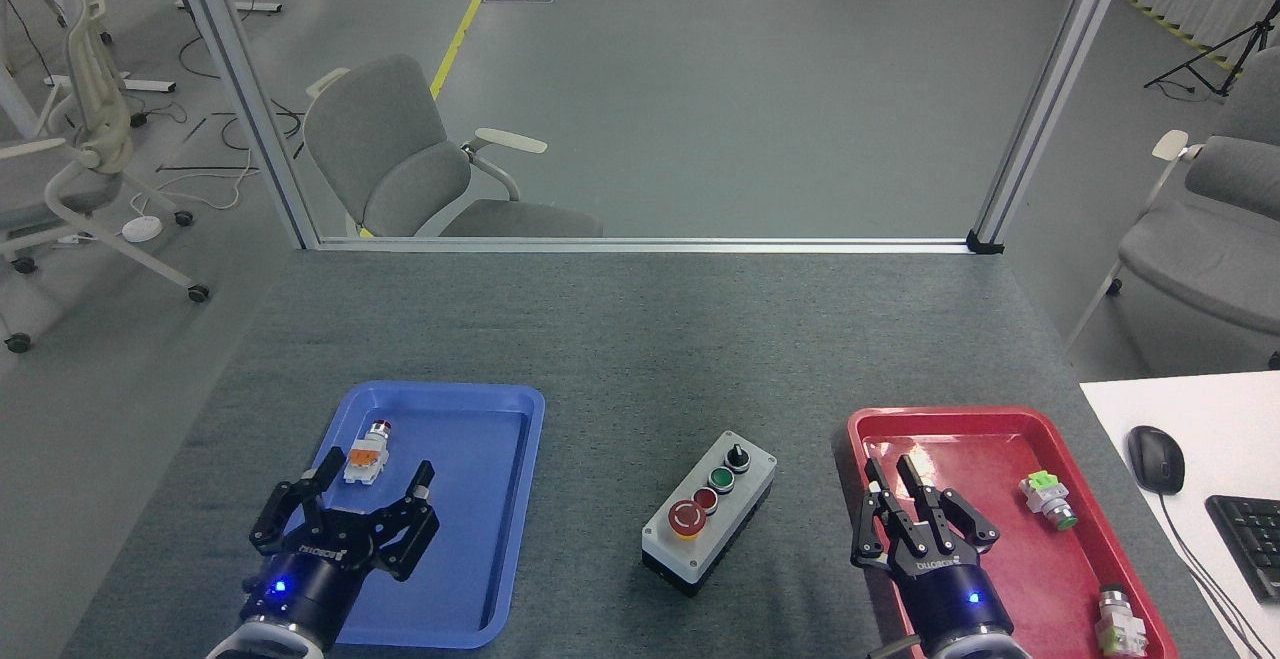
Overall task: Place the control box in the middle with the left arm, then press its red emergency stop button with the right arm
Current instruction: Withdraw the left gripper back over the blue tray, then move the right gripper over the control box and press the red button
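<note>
We see the control box (709, 511) lying free on the bare grey table (640, 339), set at a slant between the blue tray (505, 539) and the red tray (1000, 424). Nothing touches it. Along its top run a black knob (738, 456), a green button (722, 479), a small red button (705, 499) and, at the near end, the red emergency stop button (686, 518).

Our left gripper (369, 480) hangs over the near left part of the blue tray, well apart from the box and to its left, with its fingers spread wide and nothing between them. Just beyond its fingertips lies a small white-and-orange switch part (365, 455) in the tray.

Our right gripper (893, 474) is over the left part of the red tray, to the right of the box and apart from it. Its fingers stand close together, nearly closed, and hold nothing. Two small switch parts (1046, 498) (1118, 622) lie in the red tray on its right side.
</note>
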Robot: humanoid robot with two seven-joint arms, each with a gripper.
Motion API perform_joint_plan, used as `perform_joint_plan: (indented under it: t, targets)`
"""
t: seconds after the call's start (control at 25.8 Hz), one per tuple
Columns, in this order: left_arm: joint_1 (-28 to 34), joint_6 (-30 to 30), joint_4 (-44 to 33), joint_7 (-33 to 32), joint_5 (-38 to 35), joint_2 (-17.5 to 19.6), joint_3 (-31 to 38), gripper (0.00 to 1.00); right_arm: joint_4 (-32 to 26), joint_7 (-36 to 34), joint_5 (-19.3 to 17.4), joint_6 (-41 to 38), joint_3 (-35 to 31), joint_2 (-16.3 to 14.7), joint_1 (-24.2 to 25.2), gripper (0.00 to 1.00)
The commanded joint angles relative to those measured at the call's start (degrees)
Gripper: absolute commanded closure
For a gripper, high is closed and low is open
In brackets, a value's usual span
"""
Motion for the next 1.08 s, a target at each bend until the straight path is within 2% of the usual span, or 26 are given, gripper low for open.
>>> perform_joint_plan:
  t: [0.0,0.12,0.23,0.5,0.62,0.77,0.89,1.05]
  targets:
    - [-0.25,1.8,0.06,0.54,1.26,-3.06,3.33,0.01,-0.06,-0.15,0.17,-0.58,1.79,0.09,-0.04,1.0]
    - [-0.43,5.93,0.32,0.36,0.3,-7.54,2.98,0.01,0.02,-0.15,0.87,-1.11,4.34,0.88,-0.04,1.0]
    - [-1.04,7.16,0.23,0.36,0.03,-9.65,1.84,0.01,-0.24,-0.32,0.79,-0.93,8.73,1.32,-0.48,1.0]
    - [-2.8,7.52,5.51,0.45,-8.84,-9.74,-0.18,0.01,0.46,-0.32,1.05,-0.05,13.57,4.66,-0.57,1.0]
    - [-3.59,7.43,6.21,0.45,-8.93,-9.48,-0.18,0.01,1.61,-0.23,1.14,2.14,15.77,5.89,-1.36,1.0]
    - [-3.68,7.43,7.61,0.63,-8.32,-9.83,-0.18,0.01,6.09,-0.06,1.4,4.16,18.84,6.94,-3.47,1.0]
    - [-3.68,7.43,8.41,0.71,-8.32,-9.65,-0.1,0.01,8.55,-0.15,3.6,4.87,19.02,8.08,-4.17,1.0]
    - [-3.68,7.52,8.41,1.59,-7.97,-9.56,0.17,0.01,8.9,0.12,3.78,5.22,19.11,8.26,-4.17,1.0]
